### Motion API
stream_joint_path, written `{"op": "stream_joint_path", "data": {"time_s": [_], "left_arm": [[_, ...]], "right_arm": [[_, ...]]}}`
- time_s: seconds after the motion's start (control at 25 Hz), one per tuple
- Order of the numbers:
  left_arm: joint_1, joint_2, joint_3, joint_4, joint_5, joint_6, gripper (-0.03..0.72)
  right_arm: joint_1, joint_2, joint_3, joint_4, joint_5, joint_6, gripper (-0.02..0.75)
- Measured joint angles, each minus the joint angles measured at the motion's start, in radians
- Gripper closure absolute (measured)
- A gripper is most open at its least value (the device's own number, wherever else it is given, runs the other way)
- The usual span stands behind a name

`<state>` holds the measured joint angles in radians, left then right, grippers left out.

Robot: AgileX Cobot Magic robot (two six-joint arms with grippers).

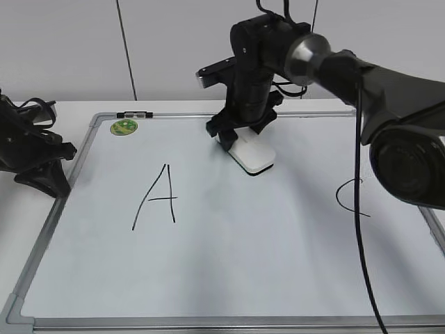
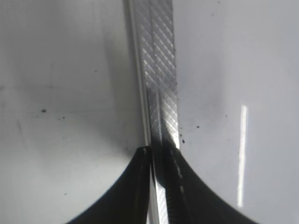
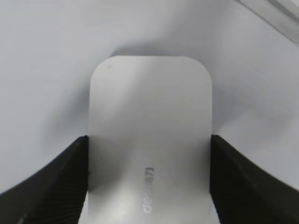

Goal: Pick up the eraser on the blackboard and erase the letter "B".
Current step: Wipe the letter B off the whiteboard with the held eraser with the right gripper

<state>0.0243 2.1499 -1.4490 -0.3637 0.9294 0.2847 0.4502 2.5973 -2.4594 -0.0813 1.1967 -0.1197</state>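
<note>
The white eraser (image 1: 254, 154) lies at the far middle of the whiteboard (image 1: 243, 264), between the letters "A" (image 1: 156, 198) and "C" (image 1: 350, 197). My right gripper (image 1: 240, 136) is around its far end. In the right wrist view both jaws (image 3: 148, 182) press the eraser's (image 3: 149, 121) sides, and grey print shows on its top. No letter "B" shows in any view; the board between "A" and "C" is bare white. My left gripper (image 1: 42, 177) rests at the board's left edge. In the left wrist view its jaws (image 2: 159, 154) are shut over the aluminium frame (image 2: 161, 70).
A round green magnet (image 1: 124, 126) and a small black clip (image 1: 134, 114) sit at the board's far left corner. A black cable (image 1: 361, 229) hangs from the right arm across the board's right side. The board frame edge (image 3: 275, 14) shows in the right wrist view.
</note>
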Motion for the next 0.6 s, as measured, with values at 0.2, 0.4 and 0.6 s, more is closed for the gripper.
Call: {"op": "stream_joint_path", "data": {"time_s": [0.2, 0.4, 0.6], "left_arm": [[0.000, 0.000, 0.000, 0.000, 0.000, 0.000, 0.629], [0.000, 0.000, 0.000, 0.000, 0.000, 0.000, 0.629], [0.000, 0.000, 0.000, 0.000, 0.000, 0.000, 0.629]], "right_arm": [[-0.053, 0.000, -0.001, -0.008, 0.005, 0.004, 0.195], [-0.067, -0.002, -0.003, -0.011, 0.007, 0.004, 0.195], [-0.073, -0.015, -0.011, -0.016, 0.037, -0.019, 0.195]]}}
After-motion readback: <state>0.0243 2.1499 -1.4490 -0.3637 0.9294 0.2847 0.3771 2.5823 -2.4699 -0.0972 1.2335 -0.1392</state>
